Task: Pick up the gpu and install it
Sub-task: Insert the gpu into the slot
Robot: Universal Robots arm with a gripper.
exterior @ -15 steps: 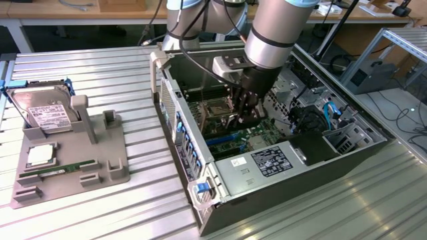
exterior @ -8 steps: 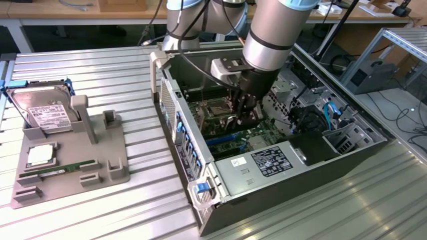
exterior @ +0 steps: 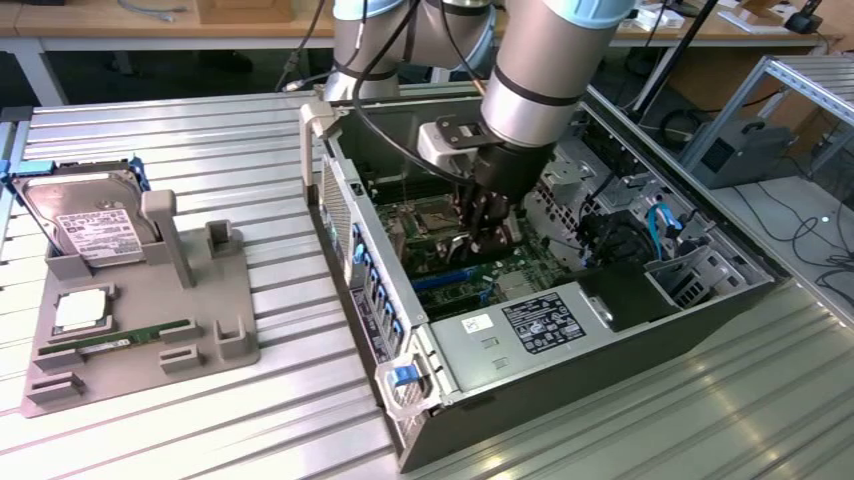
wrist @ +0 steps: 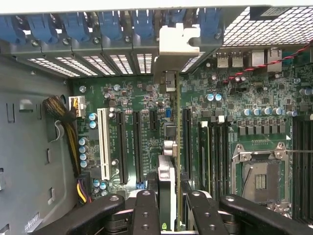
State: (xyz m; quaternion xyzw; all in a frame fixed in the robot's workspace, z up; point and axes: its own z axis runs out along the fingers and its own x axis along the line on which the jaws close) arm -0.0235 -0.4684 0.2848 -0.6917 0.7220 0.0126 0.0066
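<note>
Pincer: the pincer [wrist: 171,205] is down inside the open computer case [exterior: 667,330], its two black fingers [wrist: 146,210] clamped on either face of the gpu [wrist: 168,161].
Gpu: held edge-on and upright between the fingers, its silver end bracket [wrist: 173,54] up against the row of rear slot openings of the case; in the exterior view the card [exterior: 487,240] sits low over the motherboard, mostly hidden by the pincer.
Seating: whether the card's edge is fully in a slot cannot be told.
Motherboard: the green motherboard [wrist: 254,103] lies under the card, with long black expansion slots [wrist: 138,147] and a white slot [wrist: 103,144] to one side and the bare CPU socket [wrist: 259,171] to the other.
Arm: the arm [exterior: 547,70] reaches down into the case from above.
Tabletop: the case lies on its side on the ribbed metal tabletop [exterior: 160,130].
Grey holder: at the exterior view's left, well apart from the case, a grey holder [exterior: 200,330] carries a hard drive [exterior: 94,225] and a RAM stick [exterior: 114,340].
</note>
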